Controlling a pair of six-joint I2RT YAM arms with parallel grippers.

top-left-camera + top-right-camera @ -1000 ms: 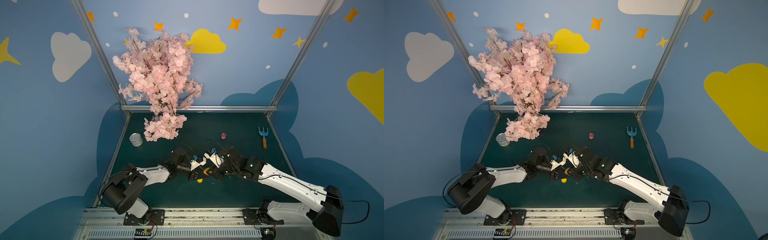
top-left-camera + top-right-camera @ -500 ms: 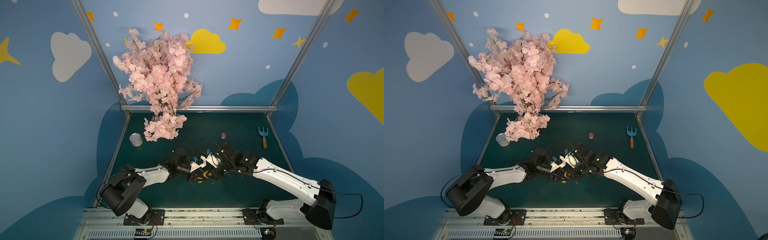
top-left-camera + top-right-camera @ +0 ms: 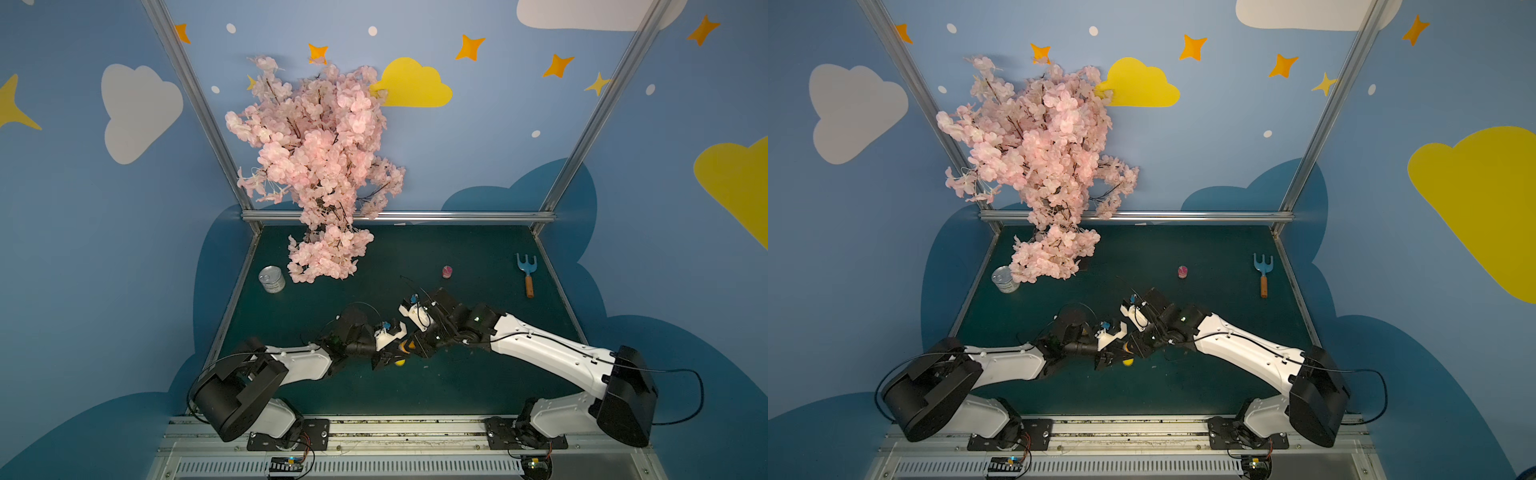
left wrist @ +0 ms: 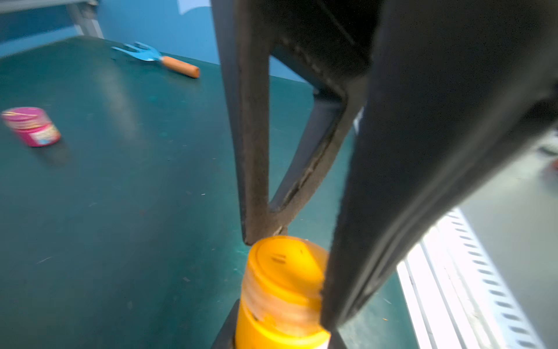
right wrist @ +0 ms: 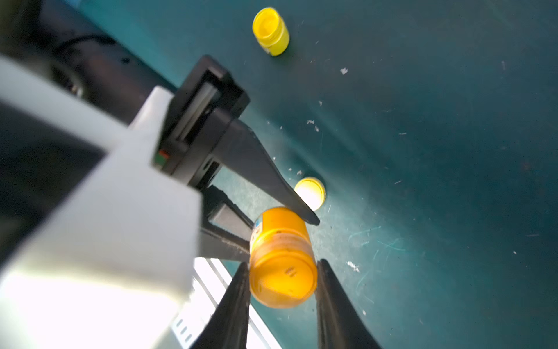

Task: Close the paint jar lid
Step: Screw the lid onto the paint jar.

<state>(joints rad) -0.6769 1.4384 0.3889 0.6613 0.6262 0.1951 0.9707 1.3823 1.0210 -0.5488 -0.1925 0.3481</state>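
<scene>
An orange paint jar [image 5: 279,232] is held off the green table, with its orange lid [image 5: 283,279] seated on its neck. My left gripper [image 4: 280,337] is shut on the jar's body. My right gripper [image 5: 283,290] meets it from the opposite side, and its two black fingers [image 5: 235,302] press the sides of the lid. In both top views the two grippers come together near the table's front middle, left gripper [image 3: 392,353] and right gripper [image 3: 415,347], with a bit of orange jar [image 3: 409,344] showing between them.
An open yellow jar [image 5: 270,31] and a loose yellow lid [image 5: 311,192] lie on the table close by. Farther back are a pink jar [image 3: 447,272], a blue hand rake [image 3: 527,274], a tin can [image 3: 272,279] and a pink blossom branch [image 3: 316,166].
The right arm's shoulder and elbow have swung leftward while its gripper stays at the jar. The left arm has also shifted a little left and toward the front.
</scene>
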